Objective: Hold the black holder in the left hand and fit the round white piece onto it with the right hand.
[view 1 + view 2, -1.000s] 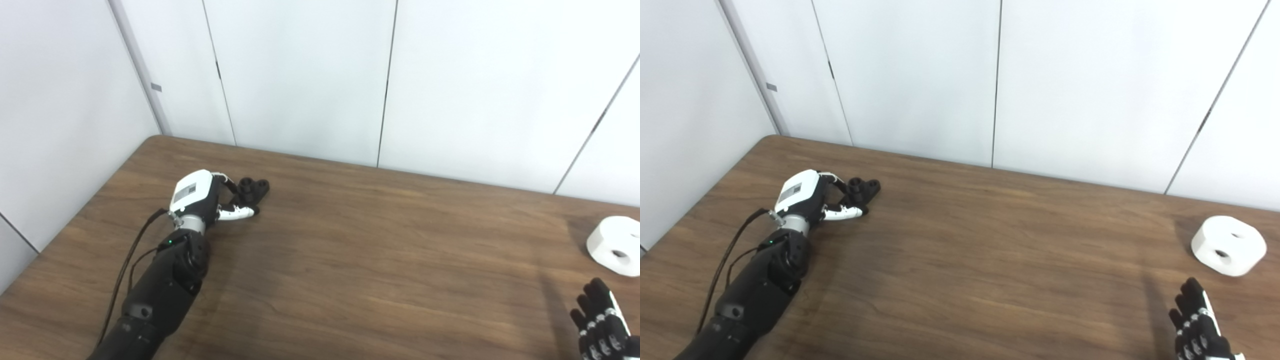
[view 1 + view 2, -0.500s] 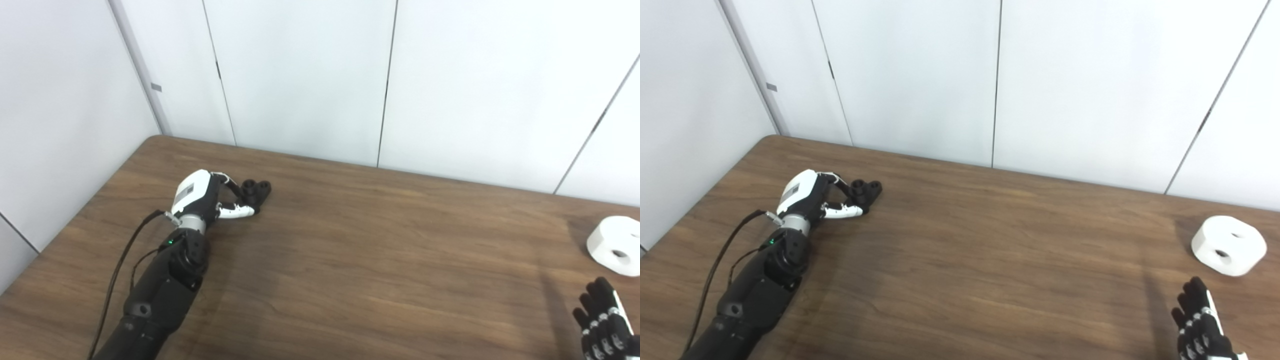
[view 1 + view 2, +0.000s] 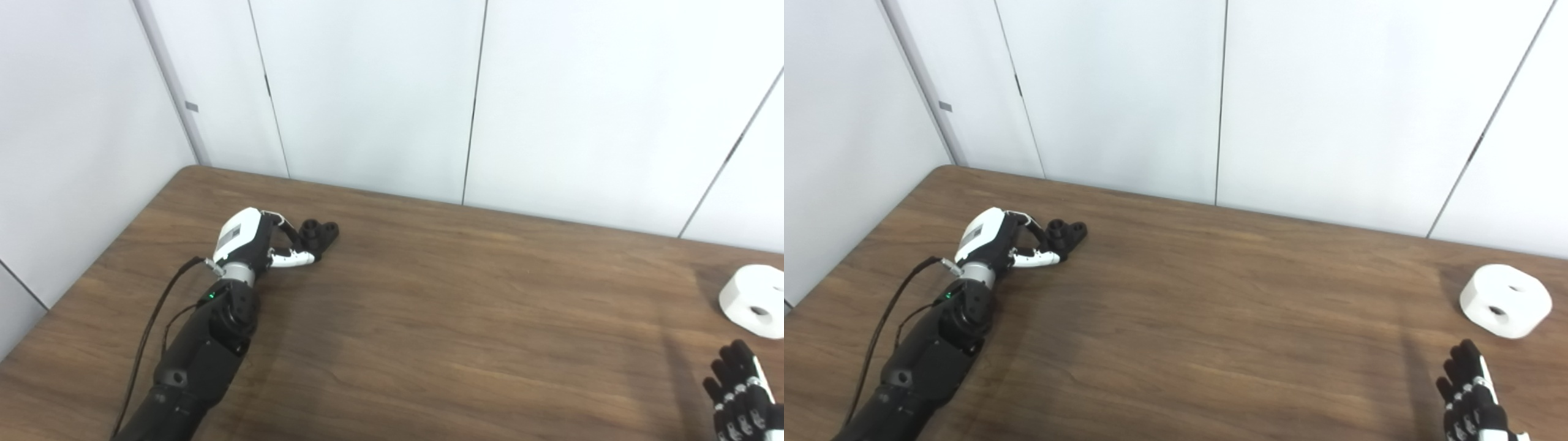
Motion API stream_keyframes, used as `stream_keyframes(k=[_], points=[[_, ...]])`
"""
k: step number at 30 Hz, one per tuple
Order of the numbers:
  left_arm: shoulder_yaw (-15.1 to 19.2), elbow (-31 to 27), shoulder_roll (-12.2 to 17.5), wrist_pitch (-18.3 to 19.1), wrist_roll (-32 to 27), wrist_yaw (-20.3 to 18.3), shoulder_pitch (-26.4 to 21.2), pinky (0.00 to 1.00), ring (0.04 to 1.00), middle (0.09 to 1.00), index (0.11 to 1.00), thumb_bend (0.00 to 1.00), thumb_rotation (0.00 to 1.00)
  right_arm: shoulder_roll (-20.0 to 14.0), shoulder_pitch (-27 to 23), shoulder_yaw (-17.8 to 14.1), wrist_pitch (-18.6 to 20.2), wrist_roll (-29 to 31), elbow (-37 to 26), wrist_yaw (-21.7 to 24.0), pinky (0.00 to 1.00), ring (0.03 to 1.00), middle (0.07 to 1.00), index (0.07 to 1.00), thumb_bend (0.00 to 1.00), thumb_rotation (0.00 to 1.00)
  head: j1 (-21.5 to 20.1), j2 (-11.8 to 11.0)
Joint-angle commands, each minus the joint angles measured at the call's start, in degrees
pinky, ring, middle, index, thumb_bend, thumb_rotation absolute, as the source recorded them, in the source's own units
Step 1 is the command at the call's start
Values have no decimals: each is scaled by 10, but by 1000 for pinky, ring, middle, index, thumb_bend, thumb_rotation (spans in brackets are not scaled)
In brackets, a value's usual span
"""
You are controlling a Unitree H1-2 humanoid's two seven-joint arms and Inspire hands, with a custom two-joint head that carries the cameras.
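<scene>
Left hand [image 3: 257,242]: curled around the black holder [image 3: 318,234] far left on the table, grip looks partial, I seat it deeper first
Right hand [image 3: 1473,398]: released, waiting near the round white piece [image 3: 1505,300]

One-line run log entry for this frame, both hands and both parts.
left hand: fingers around black holder, on table | right hand: open, holds nothing | round white piece: on table, untouched | fit: not started

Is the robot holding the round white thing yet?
No, the round white piece sits alone on the table, and the right hand is below it with fingers spread, not touching it.
</scene>
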Motion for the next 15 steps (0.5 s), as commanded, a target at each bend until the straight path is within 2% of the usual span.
stream_keyframes(k=[1, 7, 11, 15], points=[[-8, -7, 15, 3, 11, -9, -16, 1000, 952, 821, 487, 515, 38, -6, 70, 3, -23, 1, -26, 3, 1000, 1000, 1000, 1000, 667, 1000, 0, 0], [-8, -26, 18, -1, 2, -20, -7, 1000, 954, 818, 486, 515, 39, -4, 70, 4, -18, -1, -26, 1, 1000, 1000, 1000, 1000, 667, 1000, -4, 1], [-3, -68, 14, 8, -8, -36, 8, 1000, 947, 819, 486, 515, 38, -2, 69, 5, -19, -4, -25, 0, 1000, 1000, 1000, 995, 661, 1000, -4, 1], [1, -118, 5, 23, -20, -56, 27, 896, 938, 811, 486, 517, 41, -1, 69, 6, -16, -7, -28, -2, 1000, 1000, 1000, 997, 663, 1000, -4, 1]])
